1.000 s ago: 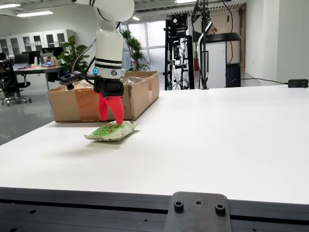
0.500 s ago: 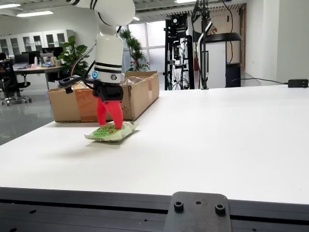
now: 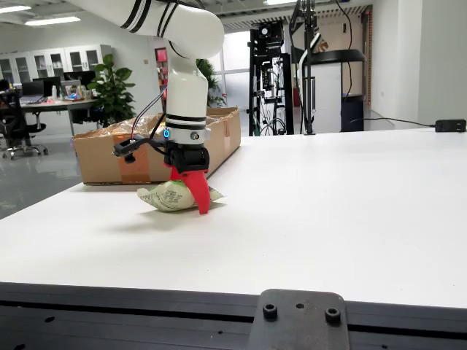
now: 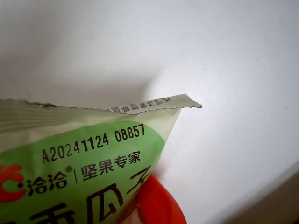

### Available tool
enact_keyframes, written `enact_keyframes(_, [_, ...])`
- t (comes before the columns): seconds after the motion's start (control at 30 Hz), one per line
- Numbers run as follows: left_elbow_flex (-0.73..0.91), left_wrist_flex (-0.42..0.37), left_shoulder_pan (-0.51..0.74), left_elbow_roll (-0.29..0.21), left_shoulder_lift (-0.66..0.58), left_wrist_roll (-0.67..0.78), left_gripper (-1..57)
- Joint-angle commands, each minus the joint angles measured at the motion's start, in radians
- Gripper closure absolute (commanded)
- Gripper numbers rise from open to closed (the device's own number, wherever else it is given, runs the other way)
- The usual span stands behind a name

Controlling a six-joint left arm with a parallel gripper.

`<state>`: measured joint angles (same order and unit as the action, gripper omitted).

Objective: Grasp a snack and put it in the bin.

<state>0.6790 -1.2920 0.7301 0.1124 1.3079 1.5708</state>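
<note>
red gripper (image 3: 198,191) has now closed on the green snack bag (image 3: 169,197) and moved it a little to the right in the side view, still on the white table (image 3: 328,211). next, i think, the cardboard box (image 3: 109,157) behind.

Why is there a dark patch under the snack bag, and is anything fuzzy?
In the view from the side, ceiling lights cast a soft shadow on the table under the snack bag and the tool. In the view that rides on the tool, the bag's print is sharp; the red finger is blurred.
</note>
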Motion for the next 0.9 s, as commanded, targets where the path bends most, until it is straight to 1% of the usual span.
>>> enact_keyframes(0.03, [-0.008,0.001,0.004,0.006,0.008,0.0,21.0])
enact_keyframes(0.17, [-0.018,0.002,0.004,0.009,0.01,0.0,30.9])
enact_keyframes(0.27, [-0.021,0.001,0.003,0.015,0.0,0.0,37.2])
enact_keyframes(0.43, [-0.01,-0.001,0.001,0.036,-0.042,0.0,44.9])
enact_keyframes(0.57, [0.016,-0.002,0.001,0.066,-0.095,0.0,50.9])
enact_keyframes(0.67, [0.05,-0.003,0.002,0.093,-0.148,0.0,53.7])
enact_keyframes(0.8, [0.108,-0.004,0.004,0.13,-0.228,0.0,55.4])
enact_keyframes(0.9, [0.141,-0.004,0.007,0.181,-0.292,0.0,56.0])
